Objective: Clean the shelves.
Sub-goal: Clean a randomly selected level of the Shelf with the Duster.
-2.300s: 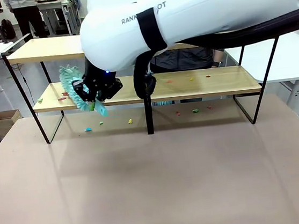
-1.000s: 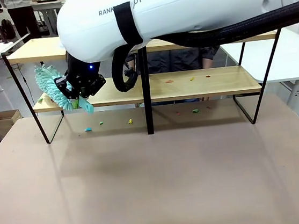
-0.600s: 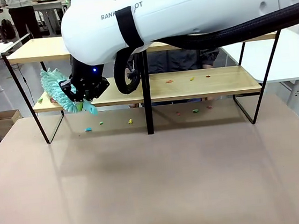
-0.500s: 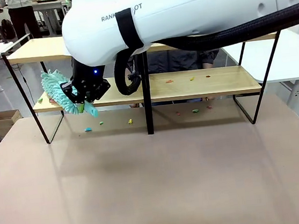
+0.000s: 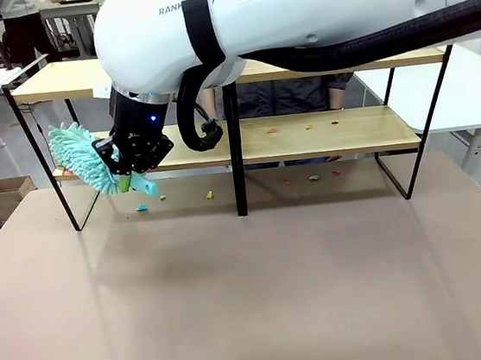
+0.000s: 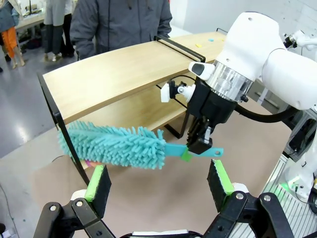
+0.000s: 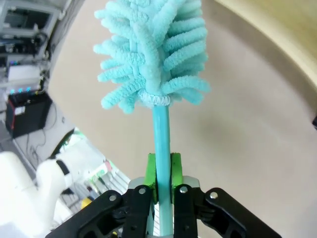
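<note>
The shelves (image 5: 322, 134) stand at the far side of the table, two light wooden boards in a black frame, also seen in the left wrist view (image 6: 124, 74). My right gripper (image 5: 127, 162) reaches across to the rack's left end, shut on the handle of a teal fluffy duster (image 5: 77, 155). The duster head sticks out past the left end of the lower board. The right wrist view shows the right gripper (image 7: 162, 171) clamped on the duster (image 7: 148, 54) handle. My left gripper (image 6: 159, 181) is open and holds nothing, looking at the duster (image 6: 116, 145) from the left.
Small coloured crumbs (image 5: 307, 125) lie on the right half of the lower board, and more crumbs (image 5: 208, 195) on the beige tabletop (image 5: 253, 291) under the rack. A person in a grey jacket (image 6: 121, 20) stands behind the shelves. A cardboard box (image 5: 3, 191) sits on the floor, left.
The right gripper swept the duster leftward along the lower board's left half, drifted back a little, and has now moved it left and slightly down past the board's end.
</note>
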Robot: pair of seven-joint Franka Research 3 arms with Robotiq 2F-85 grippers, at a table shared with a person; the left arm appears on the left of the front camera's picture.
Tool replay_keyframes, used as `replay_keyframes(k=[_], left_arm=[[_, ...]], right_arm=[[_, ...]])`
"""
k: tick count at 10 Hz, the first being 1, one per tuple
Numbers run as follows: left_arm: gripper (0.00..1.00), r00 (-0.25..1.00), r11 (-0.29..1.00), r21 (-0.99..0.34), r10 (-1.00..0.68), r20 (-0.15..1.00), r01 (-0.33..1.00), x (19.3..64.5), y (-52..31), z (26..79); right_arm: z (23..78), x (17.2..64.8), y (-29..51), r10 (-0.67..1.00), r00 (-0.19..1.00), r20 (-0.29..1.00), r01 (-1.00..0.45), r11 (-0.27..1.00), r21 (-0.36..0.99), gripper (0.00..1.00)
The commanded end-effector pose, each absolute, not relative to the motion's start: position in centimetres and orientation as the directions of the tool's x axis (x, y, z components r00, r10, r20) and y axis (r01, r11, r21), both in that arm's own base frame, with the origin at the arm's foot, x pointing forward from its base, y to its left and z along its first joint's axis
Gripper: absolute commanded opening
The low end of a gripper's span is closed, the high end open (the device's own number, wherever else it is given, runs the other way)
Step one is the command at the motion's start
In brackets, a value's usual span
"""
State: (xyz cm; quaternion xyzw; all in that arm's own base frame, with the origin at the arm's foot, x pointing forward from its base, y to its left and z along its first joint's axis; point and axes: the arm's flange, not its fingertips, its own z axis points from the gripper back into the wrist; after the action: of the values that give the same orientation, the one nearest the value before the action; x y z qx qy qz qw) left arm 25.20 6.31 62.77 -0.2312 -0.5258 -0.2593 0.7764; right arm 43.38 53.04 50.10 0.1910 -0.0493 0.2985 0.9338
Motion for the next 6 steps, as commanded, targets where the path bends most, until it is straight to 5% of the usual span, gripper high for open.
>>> replay_keyframes(k=[1,6], left_arm=[[1.0,0.32,0.767,-0.091,-0.155,0.935,0.635,25.0,6.1,62.2],[1.0,0.32,0.767,-0.091,-0.155,0.935,0.635,25.0,6.1,62.2]], right_arm=[[51.3,43.0,50.4,0.652,0.743,0.15,-0.655,0.665,0.36,0.0],[55.5,36.0,38.2,0.789,0.614,-0.001,-0.717,0.558,0.417,0.0]])
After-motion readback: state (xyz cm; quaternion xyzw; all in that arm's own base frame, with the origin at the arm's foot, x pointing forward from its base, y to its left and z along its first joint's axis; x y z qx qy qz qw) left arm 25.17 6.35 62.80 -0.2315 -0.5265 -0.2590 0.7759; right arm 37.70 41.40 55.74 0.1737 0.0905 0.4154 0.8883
